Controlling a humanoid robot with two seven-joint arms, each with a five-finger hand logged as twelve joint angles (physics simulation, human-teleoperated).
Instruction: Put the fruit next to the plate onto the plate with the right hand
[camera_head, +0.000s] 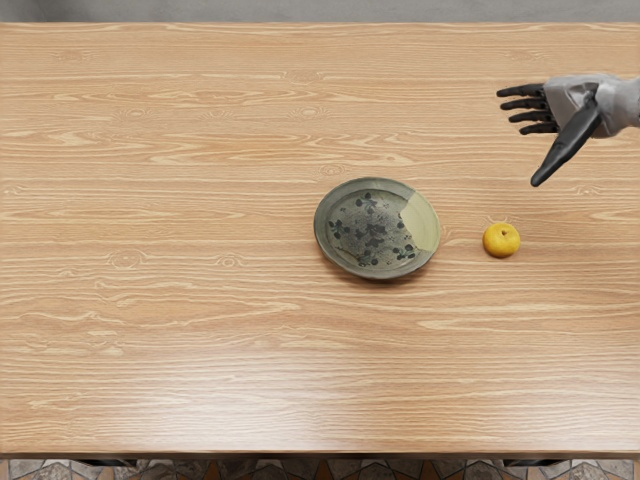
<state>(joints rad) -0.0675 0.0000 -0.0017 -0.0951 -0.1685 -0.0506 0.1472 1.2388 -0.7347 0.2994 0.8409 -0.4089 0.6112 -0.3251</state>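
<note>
My right hand (562, 108) hovers empty, fingers (520, 103) spread. The fruit (501, 240) sits on the desk (150, 350) beside the plate (430, 215). I'd lower straight over it and close gently so it can't roll.

1. A light wooden surface (200, 330) with wavy grain fills nearly the whole view.
2. At 12 o'clock, a plain grey band (300, 10) runs beyond its far edge.
3. At 6 o'clock, a patterned tile floor (300, 470) shows below its near edge.
</note>
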